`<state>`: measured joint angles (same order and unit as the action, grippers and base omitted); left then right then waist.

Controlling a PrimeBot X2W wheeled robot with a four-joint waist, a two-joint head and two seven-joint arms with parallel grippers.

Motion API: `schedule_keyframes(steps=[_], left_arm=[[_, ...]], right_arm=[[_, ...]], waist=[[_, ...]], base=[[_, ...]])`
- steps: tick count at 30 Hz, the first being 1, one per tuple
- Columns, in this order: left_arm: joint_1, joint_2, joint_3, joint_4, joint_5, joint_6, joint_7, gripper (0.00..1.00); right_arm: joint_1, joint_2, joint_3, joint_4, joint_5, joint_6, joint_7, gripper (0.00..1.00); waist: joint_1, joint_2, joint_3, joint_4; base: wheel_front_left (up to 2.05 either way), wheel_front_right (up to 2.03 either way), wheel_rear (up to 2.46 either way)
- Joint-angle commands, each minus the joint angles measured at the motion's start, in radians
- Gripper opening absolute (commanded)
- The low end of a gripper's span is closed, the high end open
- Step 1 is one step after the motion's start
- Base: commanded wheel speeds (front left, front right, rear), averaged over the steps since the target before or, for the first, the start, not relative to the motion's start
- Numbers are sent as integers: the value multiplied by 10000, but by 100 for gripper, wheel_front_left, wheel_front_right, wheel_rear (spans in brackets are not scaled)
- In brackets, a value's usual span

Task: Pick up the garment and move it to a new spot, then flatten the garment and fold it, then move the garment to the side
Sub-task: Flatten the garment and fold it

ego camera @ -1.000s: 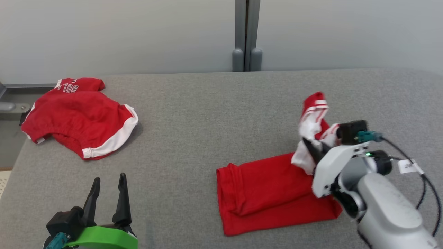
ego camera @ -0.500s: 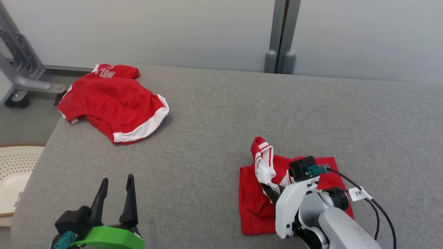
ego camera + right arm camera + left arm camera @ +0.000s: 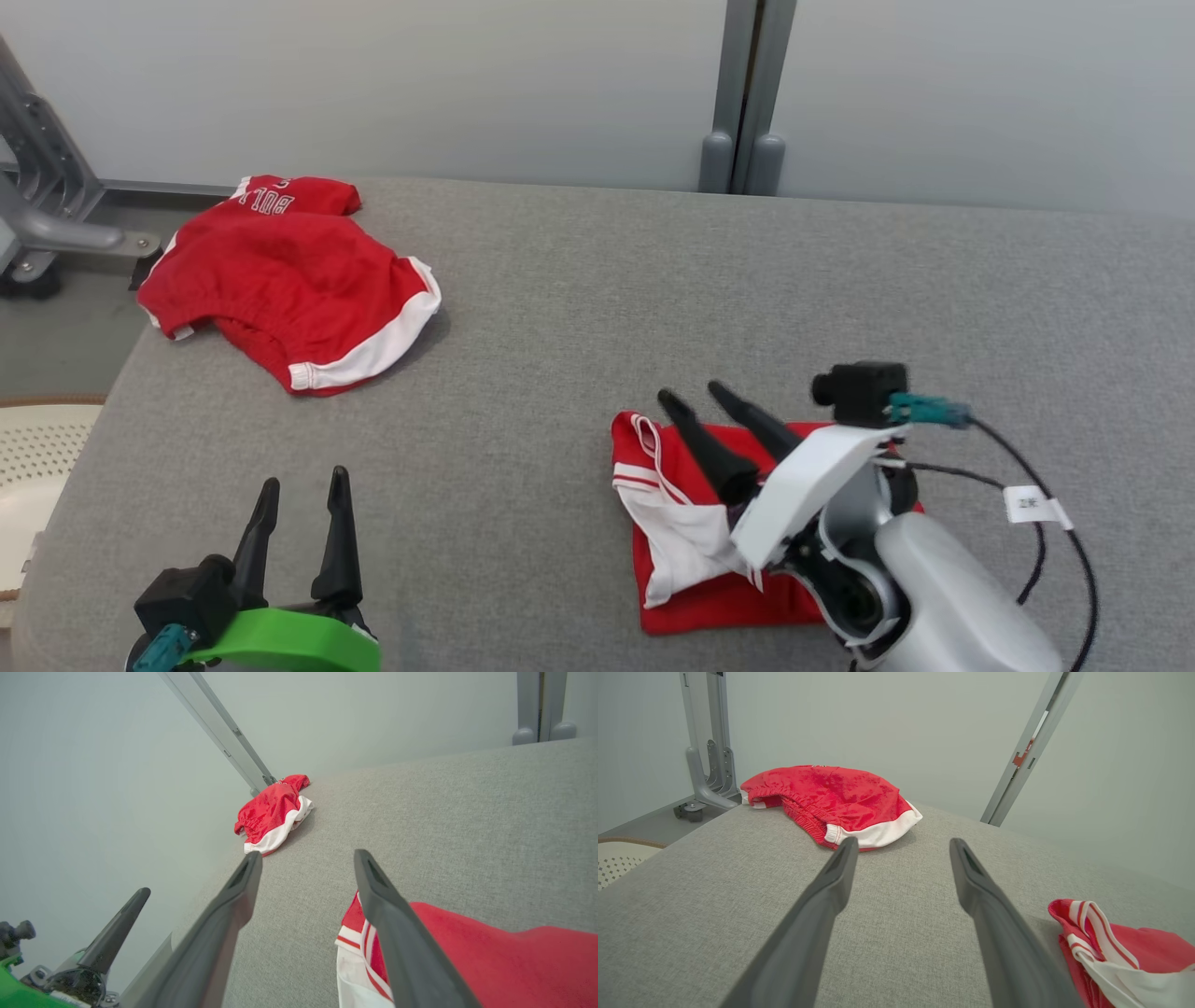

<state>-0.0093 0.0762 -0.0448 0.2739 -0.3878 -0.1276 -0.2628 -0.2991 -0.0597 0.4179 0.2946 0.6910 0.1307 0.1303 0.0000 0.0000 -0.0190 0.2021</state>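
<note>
The garment is red with white striped trim and lies folded on the grey table, right of centre. Its white-lined edge is turned over on top at the left. My right gripper hovers open just above its far edge, fingers pointing away, nothing between them. In the right wrist view the right gripper stands over bare table, with the garment below its right finger. My left gripper is open and empty at the near left, apart from the garment.
A second red garment with a white hem lies crumpled at the table's far left corner. A grey metal stand is beyond that corner, and a white perforated object sits beside the left edge. A tagged cable hangs off the right wrist.
My right gripper has opened and let go of the white-trimmed end, which now lies folded over the red cloth. The head camera has shifted; the left gripper has stayed put.
</note>
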Motion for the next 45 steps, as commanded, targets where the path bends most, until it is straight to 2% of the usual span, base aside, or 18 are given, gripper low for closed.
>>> schedule_keyframes(steps=[1,6,12,15,20,24,34,45], left_arm=[[37,-21,36,-35,9,-37,-23,100],[84,-56,51,-123,66,-39,-25,100],[89,-101,44,-300,103,-43,-25,100],[116,-130,153,-503,129,-45,-23,100],[232,-146,372,-886,461,-46,-23,100],[319,-164,449,-1099,743,-47,-22,100],[283,-194,401,-1146,1171,-47,-12,100],[230,-222,659,-939,1358,-41,-11,100]], right_arm=[[84,-313,-274,-475,307,-1,-186,100],[389,-1205,-1751,-1725,703,-1,-800,100],[846,-2144,-3420,-1663,-526,-1,-1663,100],[1111,-2194,-3784,-1469,-1006,-1,-2310,100],[1629,-2325,-3572,-976,-1821,-1,-3470,100],[1956,-2280,-3264,-684,-2285,-1,-3868,100],[2263,-1994,-3140,-533,-3161,-1,-3956,100],[1997,-1898,-2811,107,-3179,-1,-3953,100]], waist=[[0,0,-36,-215],[0,0,-78,-526],[0,0,-140,-833],[0,0,-185,-1008],[0,0,-308,-1369],[0,0,-354,-1665],[0,0,-259,-2182],[0,0,-265,-2301]], base=[[0,0,0],[0,0,0],[0,0,0],[0,0,0],[0,0,0],[0,0,0],[0,0,0],[0,0,0]])
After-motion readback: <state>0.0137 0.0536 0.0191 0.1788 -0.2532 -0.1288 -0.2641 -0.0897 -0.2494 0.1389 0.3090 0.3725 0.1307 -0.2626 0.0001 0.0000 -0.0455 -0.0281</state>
